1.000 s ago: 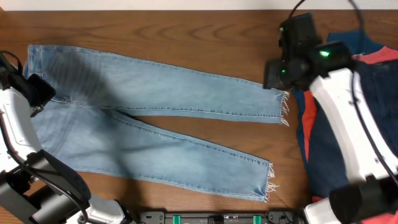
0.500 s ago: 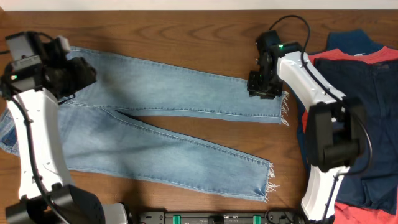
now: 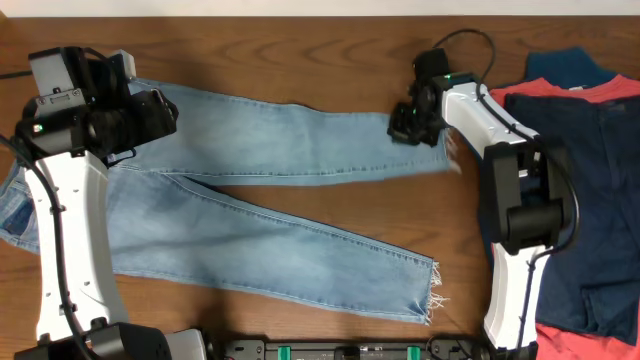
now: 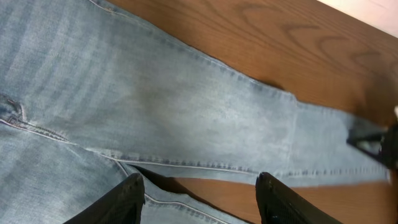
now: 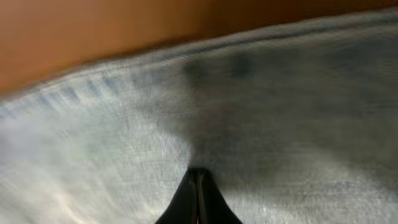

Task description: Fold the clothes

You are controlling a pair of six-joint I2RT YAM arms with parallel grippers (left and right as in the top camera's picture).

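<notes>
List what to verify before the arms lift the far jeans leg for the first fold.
1. Jeans lying flat, legs spread apart: ok.
2. Left claw open above the far leg's upper thigh: ok.
3. Left claw gripping fabric: not ok, nothing sits between its fingers.
4. Right claw at the far leg's ankle end, fingers together: ok.
5. Right claw actually pinching denim: cannot tell, its wrist view is blurred.
6. Navy and red garments off the jeans: ok, no overlap visible.
</notes>
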